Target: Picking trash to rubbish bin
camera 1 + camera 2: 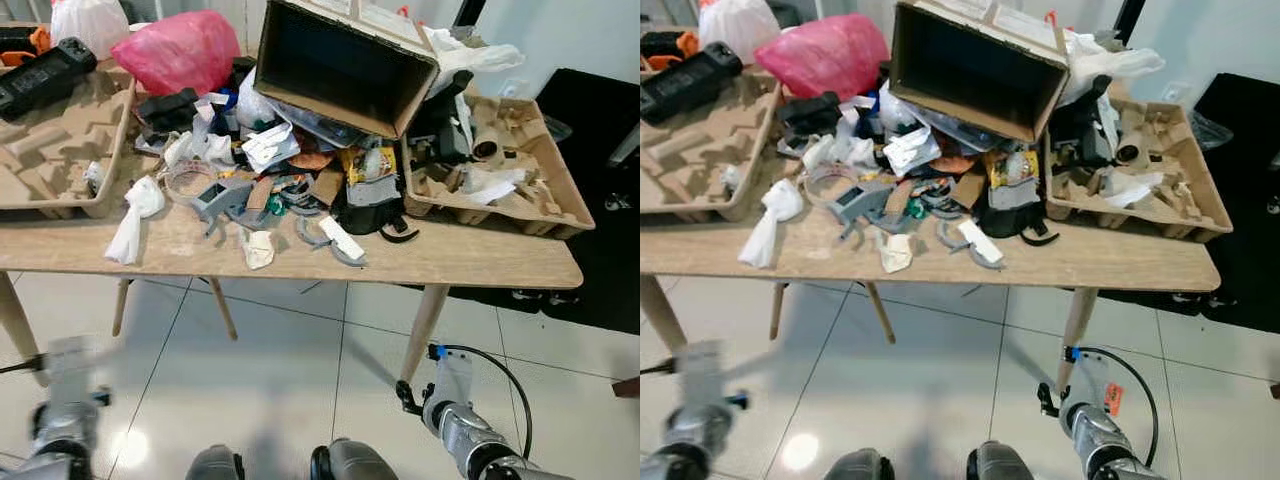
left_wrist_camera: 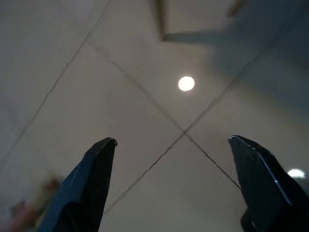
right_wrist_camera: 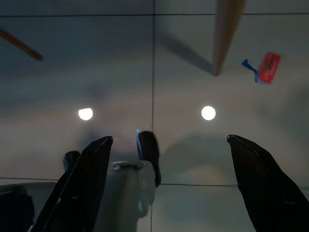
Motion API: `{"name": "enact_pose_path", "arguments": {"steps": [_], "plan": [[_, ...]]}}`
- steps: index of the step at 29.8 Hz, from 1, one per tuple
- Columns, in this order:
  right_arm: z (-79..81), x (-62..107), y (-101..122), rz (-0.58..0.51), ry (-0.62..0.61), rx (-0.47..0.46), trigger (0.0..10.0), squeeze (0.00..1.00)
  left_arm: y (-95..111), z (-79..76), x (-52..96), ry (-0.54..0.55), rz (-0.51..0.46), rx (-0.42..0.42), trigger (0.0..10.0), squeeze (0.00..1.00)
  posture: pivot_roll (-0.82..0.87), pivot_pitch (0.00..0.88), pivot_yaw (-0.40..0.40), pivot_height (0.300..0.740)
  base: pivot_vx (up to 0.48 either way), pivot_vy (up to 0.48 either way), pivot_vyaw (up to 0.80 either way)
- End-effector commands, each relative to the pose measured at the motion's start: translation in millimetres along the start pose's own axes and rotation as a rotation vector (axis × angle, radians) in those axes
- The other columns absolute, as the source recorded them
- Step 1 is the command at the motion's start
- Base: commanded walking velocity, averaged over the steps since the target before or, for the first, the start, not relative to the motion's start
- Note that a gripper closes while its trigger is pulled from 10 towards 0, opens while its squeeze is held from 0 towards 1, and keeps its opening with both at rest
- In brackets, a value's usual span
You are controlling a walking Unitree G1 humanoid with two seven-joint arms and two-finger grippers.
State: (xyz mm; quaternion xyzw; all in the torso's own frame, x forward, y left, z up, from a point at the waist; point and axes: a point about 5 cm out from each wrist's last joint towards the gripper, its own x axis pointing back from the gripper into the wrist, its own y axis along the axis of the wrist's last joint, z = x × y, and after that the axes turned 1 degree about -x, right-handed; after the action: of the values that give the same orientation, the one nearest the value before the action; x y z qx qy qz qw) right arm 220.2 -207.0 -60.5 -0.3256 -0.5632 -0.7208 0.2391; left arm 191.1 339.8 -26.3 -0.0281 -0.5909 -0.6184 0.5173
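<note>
1. Closest to you, both arms hang low over the pale tiled floor (image 1: 280,370). Your left gripper (image 2: 169,193) has its two black fingers spread wide with nothing between them, only floor tiles beyond.
2. Your right gripper (image 3: 169,188) is likewise spread wide and empty, pointing down at the floor beside a wooden table leg (image 3: 227,34); a small red tag (image 3: 268,66) shows near that leg.
3. Ahead stands the long light wooden table (image 1: 450,262), with its front edge bare.
4. The trash sits in a heap at the table's middle: a crumpled white tissue (image 1: 135,215) to the left, a small grey plastic part (image 1: 215,198), a cream paper scrap (image 1: 258,248) and a white strip on grey curved pieces (image 1: 340,240) nearest the edge.
5. A moulded brown pulp tray (image 1: 50,165) lies at the left end, another pulp tray (image 1: 545,195) at the right, holding white scraps.
6. Farther back, an open brown cardboard box (image 1: 340,65) lies tipped on its side over the heap, with a pink plastic bag (image 1: 180,50) just left of it.
</note>
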Motion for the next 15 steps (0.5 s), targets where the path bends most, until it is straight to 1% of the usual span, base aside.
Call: {"name": "enact_pose_path", "arguments": {"steps": [1,2,3,4,5,6,7,8,9,10,11,12,13,14,15], "plan": [[-2.9,1.1,-5.3,0.023,-0.011,0.009,10.0,0.0,-8.5,20.3,-0.8,0.104,0.047,0.084,10.0,0.0,0.19,0.14,-0.066,0.74,0.0,0.0,0.0],[-2.5,1.0,-5.2,0.024,-0.01,0.012,10.0,0.0,-5.1,38.5,-1.8,0.191,0.041,0.157,10.0,0.0,0.19,0.14,-0.066,0.74,0.0,0.0,0.0],[-2.5,1.0,-5.2,0.024,-0.01,0.012,10.0,0.0,-5.1,38.5,-1.8,0.191,0.041,0.157,10.0,0.0,0.19,0.14,-0.066,0.74,0.0,0.0,0.0],[-2.3,1.0,-5.1,0.025,-0.009,0.015,10.0,0.0,-0.2,53.3,-2.2,0.255,0.027,0.214,10.0,0.0,0.19,0.14,-0.066,0.74,0.0,0.0,0.0],[-2.3,1.0,-5.1,0.025,-0.009,0.015,10.0,0.0,-0.2,53.3,-2.2,0.255,0.027,0.214,10.0,0.0,0.19,0.14,-0.066,0.74,0.0,0.0,0.0],[-2.6,1.0,-5.2,0.026,-0.01,0.015,10.0,0.0,13.0,70.6,-2.5,0.323,-0.02,0.265,10.0,0.0,0.19,0.14,-0.066,0.74,0.0,0.0,0.0],[-2.6,1.0,-5.2,0.026,-0.01,0.015,10.0,0.0,13.0,70.6,-2.5,0.323,-0.02,0.265,10.0,0.0,0.19,0.14,-0.066,0.74,0.0,0.0,0.0],[-2.8,1.1,-5.2,0.027,-0.01,0.017,10.0,0.0,27.9,85.1,-2.1,0.373,-0.072,0.311,10.0,0.0,0.2,0.143,-0.071,0.74,0.0,0.0,0.0],[-2.8,1.1,-5.2,0.027,-0.01,0.017,10.0,0.0,27.9,85.1,-2.1,0.373,-0.072,0.311,10.0,0.0,0.2,0.143,-0.071,0.74,0.0,0.0,0.0],[-3.0,1.1,-5.1,0.028,-0.01,0.019,10.0,0.0,46.4,96.0,-1.0,0.415,-0.132,0.341,10.0,0.0,0.21,0.144,-0.075,0.74,0.0,0.0,0.0],[-3.0,1.1,-5.1,0.028,-0.01,0.019,10.0,0.0,46.4,96.0,-1.0,0.415,-0.132,0.341,10.0,0.0,0.21,0.144,-0.075,0.74,0.0,0.0,0.0],[-3.0,1.0,-5.3,0.032,-0.009,0.025,10.0,0.0,74.4,109.9,2.0,0.451,-0.22,0.385,10.0,0.0,0.21,0.144,-0.075,0.74,0.0,0.0,0.0],[-2.8,1.0,-5.4,0.034,-0.009,0.029,10.0,0.0,92.0,118.3,5.1,0.471,-0.275,0.415,10.0,0.0,0.21,0.144,-0.075,0.74,0.0,0.0,0.0],[-2.8,1.0,-5.4,0.034,-0.009,0.029,10.0,0.0,92.0,118.3,5.1,0.471,-0.275,0.415,10.0,0.0,0.21,0.144,-0.075,0.74,0.0,0.0,0.0],[-2.7,0.9,-5.3,0.036,-0.008,0.032,10.0,0.0,112.2,125.3,9.4,0.487,-0.341,0.438,10.0,0.0,0.21,0.143,-0.079,0.74,0.0,0.0,0.0]]}}
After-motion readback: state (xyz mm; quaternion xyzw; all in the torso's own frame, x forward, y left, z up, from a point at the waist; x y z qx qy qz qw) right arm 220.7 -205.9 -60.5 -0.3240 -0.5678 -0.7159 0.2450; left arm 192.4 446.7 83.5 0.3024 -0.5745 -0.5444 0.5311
